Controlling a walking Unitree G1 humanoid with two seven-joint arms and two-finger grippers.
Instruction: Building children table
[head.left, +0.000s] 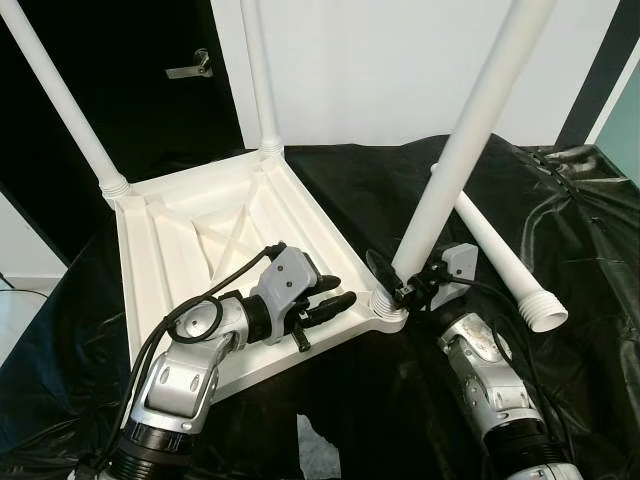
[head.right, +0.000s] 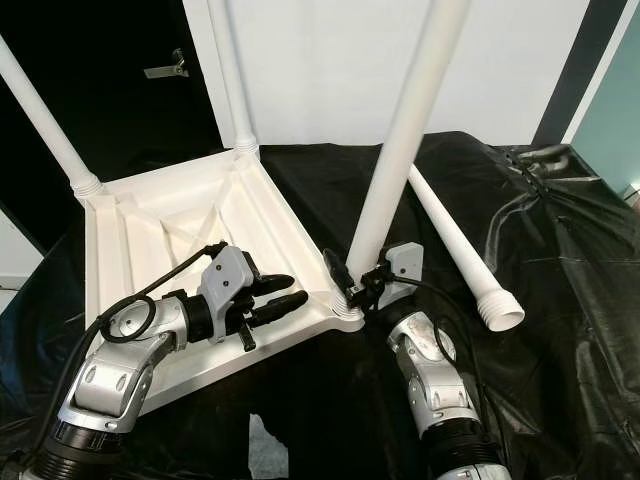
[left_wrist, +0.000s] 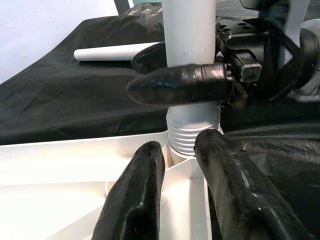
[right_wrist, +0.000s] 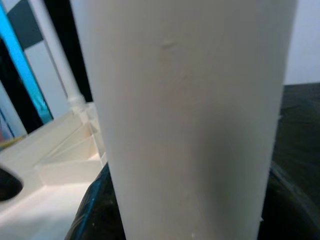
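Right hand (head.left: 392, 285) is clamped on the third leg (head.left: 470, 140), low down, just above its ribbed collar where it meets the near corner socket (head.left: 388, 316) of the upturned tabletop (head.left: 190, 225). One finger (left_wrist: 180, 84) shows crossing the front of the leg in the left wrist view, and the leg crowds the right wrist view at close range.

Left hand (head.right: 285, 292) rests on the tabletop's near rim beside that corner, its fingers (left_wrist: 135, 195) a little apart and closed on nothing; it looks to be steadying the top.

Two legs (head.left: 65, 95) already stand in the far corners. A fourth, loose leg (head.left: 505, 260) lies on the black cloth (head.left: 560, 230) covering the bench, just right of the right arm, ribbed end toward the robot.

By my reading the step in hand is seating or screwing the third leg into its socket. It leans away from the upright at present, so to do it well I would bring it square to the top before turning, lest the ribs cross or jam. Keep the grip low near the collar for control, and let the left hand press the rim down so that the top neither slides on the slick cloth nor twists with the leg. Whether the collar is fully home cannot be told.

The only holders here are the corner sockets: three filled, and one, hidden behind the left arm, presumably open.
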